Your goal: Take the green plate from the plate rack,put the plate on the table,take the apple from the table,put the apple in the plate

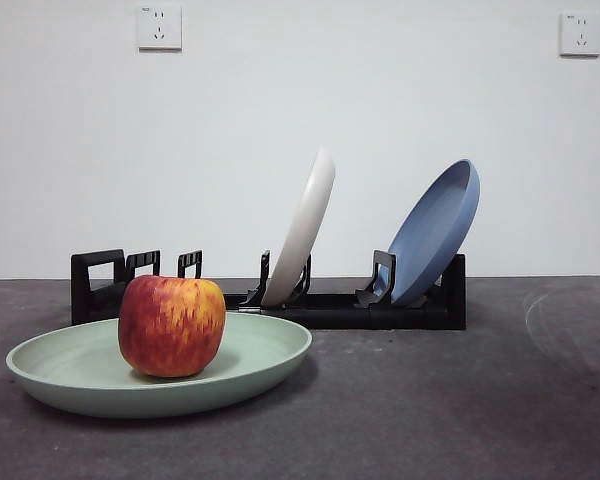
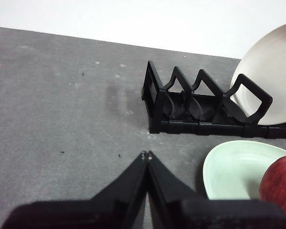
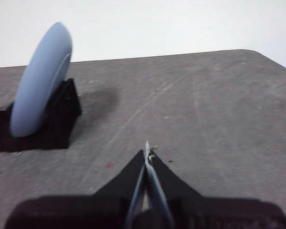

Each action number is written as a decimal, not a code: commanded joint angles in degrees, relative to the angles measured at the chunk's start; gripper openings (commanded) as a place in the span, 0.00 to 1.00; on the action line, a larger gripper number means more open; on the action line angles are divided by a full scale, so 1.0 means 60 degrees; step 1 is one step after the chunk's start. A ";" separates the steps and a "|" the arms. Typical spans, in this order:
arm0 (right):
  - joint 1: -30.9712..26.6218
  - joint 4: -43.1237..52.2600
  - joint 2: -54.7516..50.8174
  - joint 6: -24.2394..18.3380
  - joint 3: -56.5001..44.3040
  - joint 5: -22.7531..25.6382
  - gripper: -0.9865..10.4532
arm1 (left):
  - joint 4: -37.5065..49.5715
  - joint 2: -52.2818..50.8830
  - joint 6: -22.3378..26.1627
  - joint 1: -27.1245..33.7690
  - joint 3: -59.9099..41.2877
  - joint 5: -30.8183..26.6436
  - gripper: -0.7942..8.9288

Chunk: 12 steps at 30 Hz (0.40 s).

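Note:
The green plate [image 1: 80,375] lies flat on the table [image 1: 460,400] at the front left. The red and yellow apple [image 1: 171,325] stands upright in it. Behind them the black plate rack [image 1: 340,305] holds a cream-white plate [image 1: 302,228] and a blue plate [image 1: 435,232], both leaning. In the left wrist view my left gripper [image 2: 146,155] is shut and empty above bare table, apart from the rack's handle end [image 2: 181,102], the green plate [image 2: 233,169] and the apple [image 2: 281,183]. My right gripper [image 3: 147,155] is shut and empty, apart from the blue plate [image 3: 40,81].
A white wall with two sockets [image 1: 159,27] stands behind the table. The table's far right corner [image 3: 257,52] shows in the right wrist view. Neither arm shows in the front view.

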 commanded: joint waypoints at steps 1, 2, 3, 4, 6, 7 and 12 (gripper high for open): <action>0.0342 0.0011 -0.0510 0.0109 -0.0208 0.0142 0.09 | 0.0109 0.0004 0.0091 0.0029 -0.0080 -0.0011 0.08; 0.0466 -0.0168 -0.0710 0.0087 -0.0208 0.0219 0.09 | 0.0109 0.0004 0.0091 0.0029 -0.0080 -0.0011 0.08; 0.0528 -0.0211 -0.0707 0.0091 -0.0208 0.0270 0.09 | 0.0113 0.0004 0.0091 0.0029 -0.0080 -0.0011 0.08; 0.0557 -0.0262 -0.0710 0.0087 -0.0208 0.0324 0.09 | 0.0113 0.0004 0.0091 0.0029 -0.0080 -0.0011 0.08; 0.0550 -0.0463 -0.0710 0.0091 -0.0208 0.0324 0.09 | 0.0117 0.0004 0.0091 0.0029 -0.0080 -0.0011 0.08; 0.0546 -0.0605 -0.0707 0.0087 -0.0208 0.0324 0.09 | 0.0109 0.0004 0.0091 0.0029 -0.0076 -0.0011 0.08; 0.0546 -0.1144 -0.0707 -0.0022 -0.0208 0.0310 0.09 | 0.0102 0.0004 0.0087 0.0029 -0.0076 -0.0011 0.08</action>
